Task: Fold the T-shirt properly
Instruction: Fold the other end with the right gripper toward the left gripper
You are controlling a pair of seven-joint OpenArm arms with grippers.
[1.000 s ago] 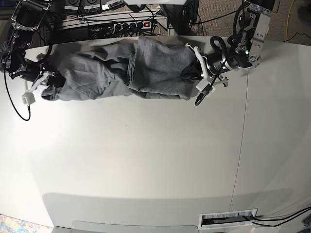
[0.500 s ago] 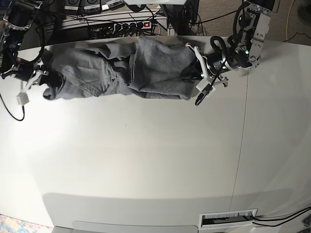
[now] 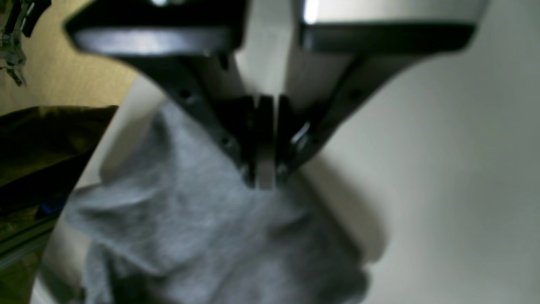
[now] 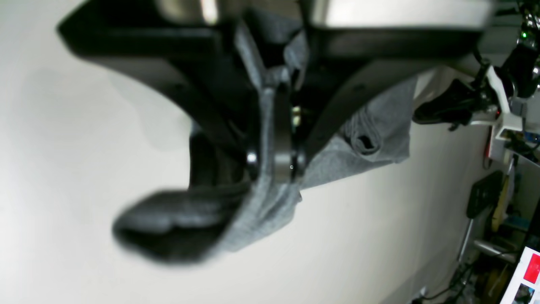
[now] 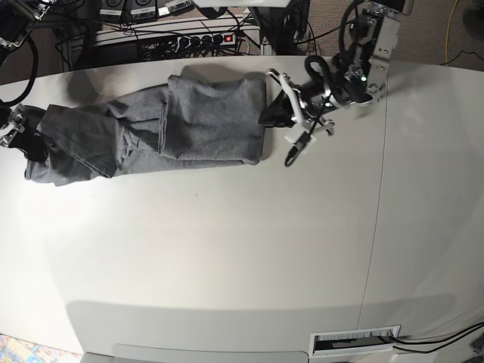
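Note:
The heather-grey T-shirt point(image 5: 189, 125) lies bunched in a long band along the far part of the white table point(image 5: 227, 249). My left gripper point(image 5: 271, 113) is shut on the shirt's right end; in the left wrist view its tips point(image 3: 263, 177) pinch grey cloth point(image 3: 202, 236). My right gripper point(image 5: 29, 142) is shut on the shirt's left end near the table's left edge; in the right wrist view its tips point(image 4: 274, 164) clamp a fold of the cloth point(image 4: 261, 211), which hangs in a dark roll below.
A power strip and cables point(image 5: 200, 38) lie just behind the far table edge. A seam point(image 5: 374, 227) runs down the table's right part. A white slotted plate point(image 5: 355, 342) sits at the front right edge.
Both arms have moved left in the base view, dragging the shirt with them. The shirt is about as long as before, with a flap now folded over its left part, its left end close to the table's left edge.

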